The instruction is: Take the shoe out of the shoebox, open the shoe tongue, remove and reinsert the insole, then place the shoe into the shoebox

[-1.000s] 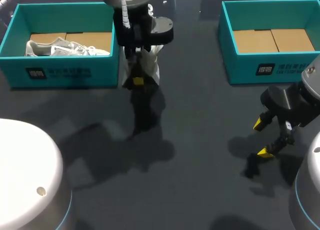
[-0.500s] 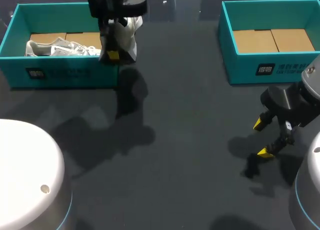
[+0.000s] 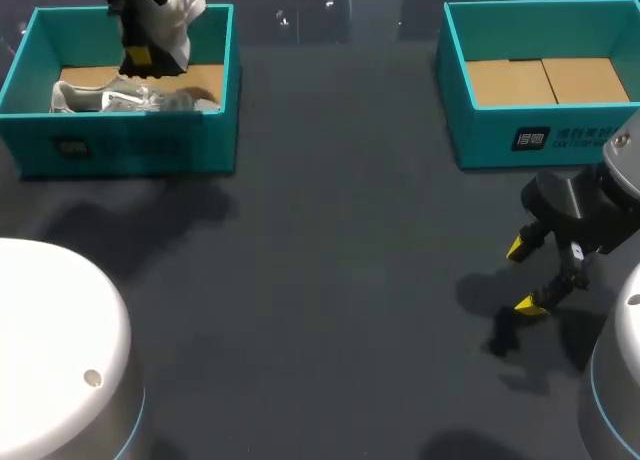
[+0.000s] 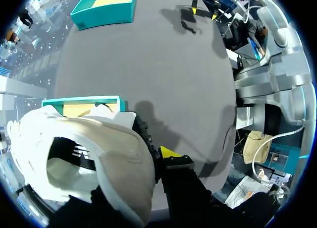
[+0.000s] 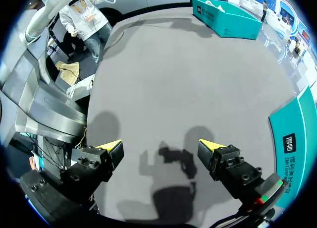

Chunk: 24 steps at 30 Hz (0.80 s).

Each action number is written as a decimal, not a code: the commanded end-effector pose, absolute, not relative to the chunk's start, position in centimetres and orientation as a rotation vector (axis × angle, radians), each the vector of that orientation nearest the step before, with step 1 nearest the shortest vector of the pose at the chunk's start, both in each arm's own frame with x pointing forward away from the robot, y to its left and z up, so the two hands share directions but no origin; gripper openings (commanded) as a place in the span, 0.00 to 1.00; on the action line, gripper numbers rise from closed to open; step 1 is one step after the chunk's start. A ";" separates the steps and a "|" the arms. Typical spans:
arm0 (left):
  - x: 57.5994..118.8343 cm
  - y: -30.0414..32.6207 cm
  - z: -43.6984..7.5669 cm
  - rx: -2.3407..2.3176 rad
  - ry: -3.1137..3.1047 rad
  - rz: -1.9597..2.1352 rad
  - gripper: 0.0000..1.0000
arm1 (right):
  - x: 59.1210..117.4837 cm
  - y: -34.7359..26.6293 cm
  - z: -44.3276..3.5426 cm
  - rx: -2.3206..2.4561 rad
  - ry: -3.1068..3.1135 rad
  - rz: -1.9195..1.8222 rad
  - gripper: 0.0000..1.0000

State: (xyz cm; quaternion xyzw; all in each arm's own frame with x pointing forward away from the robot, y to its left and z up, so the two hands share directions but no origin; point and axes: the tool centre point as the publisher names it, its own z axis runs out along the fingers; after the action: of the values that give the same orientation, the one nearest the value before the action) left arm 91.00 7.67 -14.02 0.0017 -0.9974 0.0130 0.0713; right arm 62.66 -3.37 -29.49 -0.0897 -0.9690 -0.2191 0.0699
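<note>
Between the left gripper's (image 3: pixel 142 48) fingers sits the heel of a white shoe (image 3: pixel 172 8), clamped and hanging clear above the left box (image 3: pixel 130 145). That arm's wrist view shows only one yellow tip (image 4: pixel 169 151), pressed against the outside of the heel. The other finger is hidden by the shoe, whose open mouth and pale lining lie just beside the tip. Under the shoe, the same view catches a corner of the left box and its cardboard floor. The head view adds what the wrist view does not: a second shoe (image 3: pixel 125 98) lying inside that box along its front wall.

The right gripper's (image 3: pixel 528 276) fingers are spread wide with nothing between them, above the grey table (image 3: pixel 350 280) and near the right box (image 3: pixel 540 135). Its wrist view shows both yellow tips well apart, the gripper's shadow on the table ahead, and the right box's teal wall just beside one finger. The head view and the left wrist view show that box's cardboard floor.
</note>
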 end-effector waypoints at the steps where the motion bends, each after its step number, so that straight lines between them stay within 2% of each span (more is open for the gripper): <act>1: 95.7 11.5 -13.6 0.002 -2.954 0.079 0.00 | 62.5 -3.3 -29.6 -0.272 -2.920 -0.657 1.00; 14: 103.6 19.4 -13.7 -0.122 -2.939 0.072 0.00 | 62.5 -3.3 -29.6 -0.272 -2.920 -0.657 1.00; 24: 107.2 21.0 -14.7 -0.438 -2.881 0.056 0.00 | 62.5 -3.3 -29.6 -0.272 -2.920 -0.657 1.00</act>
State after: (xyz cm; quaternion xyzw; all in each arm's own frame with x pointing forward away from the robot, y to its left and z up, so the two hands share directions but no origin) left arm 105.82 20.86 -14.59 -0.1222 -0.9901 0.0197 0.0661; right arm 62.66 -3.37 -29.49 -0.0897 -0.9690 -0.2191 0.0699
